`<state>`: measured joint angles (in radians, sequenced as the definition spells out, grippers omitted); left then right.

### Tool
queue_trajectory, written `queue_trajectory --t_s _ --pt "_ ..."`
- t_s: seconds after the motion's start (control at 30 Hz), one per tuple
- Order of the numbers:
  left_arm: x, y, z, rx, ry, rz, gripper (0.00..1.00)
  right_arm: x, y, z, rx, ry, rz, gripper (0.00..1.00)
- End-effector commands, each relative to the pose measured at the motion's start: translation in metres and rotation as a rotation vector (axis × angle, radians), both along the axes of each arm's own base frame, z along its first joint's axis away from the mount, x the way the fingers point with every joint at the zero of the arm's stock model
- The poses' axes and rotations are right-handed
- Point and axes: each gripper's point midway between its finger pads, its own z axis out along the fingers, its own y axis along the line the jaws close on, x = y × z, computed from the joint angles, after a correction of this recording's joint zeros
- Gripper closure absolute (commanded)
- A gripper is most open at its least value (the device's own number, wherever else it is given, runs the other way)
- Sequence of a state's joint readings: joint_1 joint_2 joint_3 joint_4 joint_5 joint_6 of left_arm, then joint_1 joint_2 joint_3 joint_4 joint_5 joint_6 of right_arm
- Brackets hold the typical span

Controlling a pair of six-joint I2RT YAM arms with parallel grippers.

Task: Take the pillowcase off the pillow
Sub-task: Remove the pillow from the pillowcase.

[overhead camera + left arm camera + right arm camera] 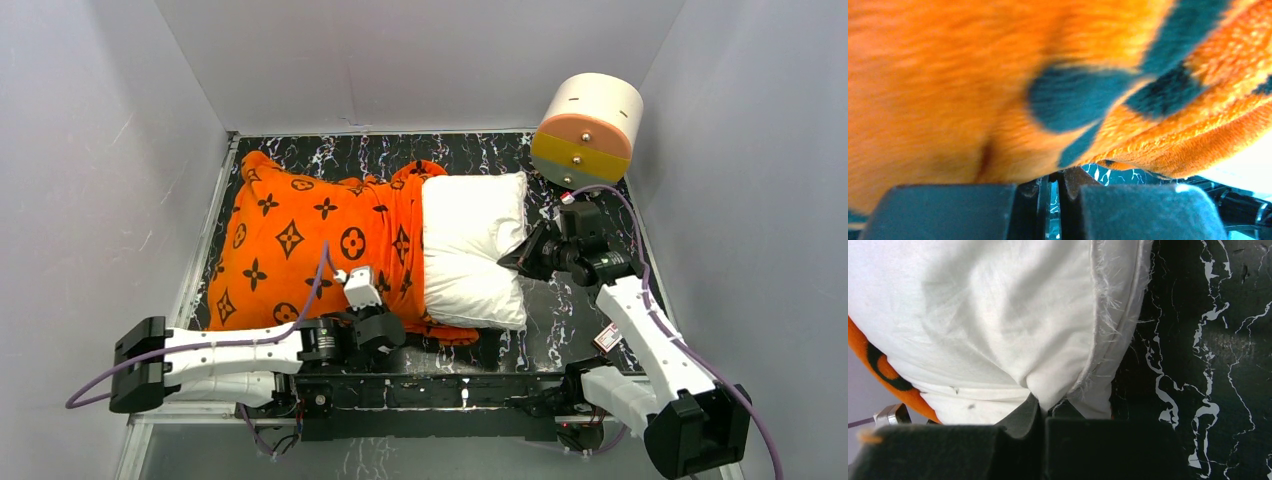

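black marbled desk [562, 312]: pillow [470, 240] lies left-right, right end effector [1040, 412] pinching its bare right end, left end effector [1058, 182] pressed together at the near hem of the pillowcase [300, 240].

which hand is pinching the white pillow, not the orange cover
The right hand: it is shut on the frayed edge seam of the pillow. The left hand sits against the orange pillowcase instead.
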<state>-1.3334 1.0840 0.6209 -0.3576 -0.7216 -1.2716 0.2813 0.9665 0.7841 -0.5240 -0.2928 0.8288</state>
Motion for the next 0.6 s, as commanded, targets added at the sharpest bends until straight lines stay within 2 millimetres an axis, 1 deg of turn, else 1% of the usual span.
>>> queue_trajectory --t_s 0.0,0.03,0.07,0.1,0.13,0.17,0.2,0.23,0.27,0.33,0.4,0.47,0.5,0.57 --pt "0.002 0.081 -0.025 0.22 -0.025 0.113 1.0 0.025 -0.022 0.015 -0.111 -0.103 -0.023 1.0" --pt "0.003 0.083 -0.022 0.214 -0.037 0.115 1.0 0.022 -0.022 0.014 -0.108 -0.094 -0.019 1.0" --pt "0.004 0.083 -0.019 0.207 -0.045 0.114 1.0 0.018 -0.021 0.014 -0.102 -0.082 -0.012 0.96" --pt "0.005 0.08 -0.015 0.201 -0.055 0.101 1.0 0.01 -0.018 0.015 -0.089 -0.066 0.011 0.84" --pt "0.006 0.076 -0.01 0.198 -0.066 0.079 1.0 0.001 -0.014 0.019 -0.068 -0.057 0.047 0.67" --pt "0.007 0.071 -0.006 0.199 -0.073 0.057 1.0 -0.011 -0.009 0.025 -0.036 -0.047 0.092 0.45" --pt "0.007 0.065 -0.002 0.195 -0.077 0.039 1.0 -0.025 -0.007 0.029 -0.019 -0.026 0.123 0.27" --pt "0.007 0.061 0.001 0.192 -0.076 0.027 1.0 -0.037 -0.008 0.031 -0.008 -0.013 0.133 0.18" --pt "0.007 0.057 0.002 0.184 -0.075 0.015 1.0 -0.048 -0.01 0.031 -0.009 0.002 0.128 0.12" --pt "0.007 0.045 0.006 0.155 -0.077 -0.019 1.0 -0.069 -0.02 0.027 -0.024 0.021 0.084 0.03" --pt "0.007 0.031 0.01 0.108 -0.084 -0.054 1.0 -0.087 -0.027 0.022 -0.013 0.034 0.033 0.01" --pt "0.005 0.023 0.009 0.086 -0.077 -0.08 1.0 -0.105 -0.015 0.022 0.093 0.009 0.077 0.01" --pt "0.004 0.021 0.009 0.086 -0.075 -0.087 1.0 -0.113 -0.004 0.021 0.171 0.017 0.133 0.01" --pt "0.003 0.018 0.007 0.095 -0.066 -0.103 1.0 -0.132 0.022 0.029 0.385 0.01 0.289 0.02"
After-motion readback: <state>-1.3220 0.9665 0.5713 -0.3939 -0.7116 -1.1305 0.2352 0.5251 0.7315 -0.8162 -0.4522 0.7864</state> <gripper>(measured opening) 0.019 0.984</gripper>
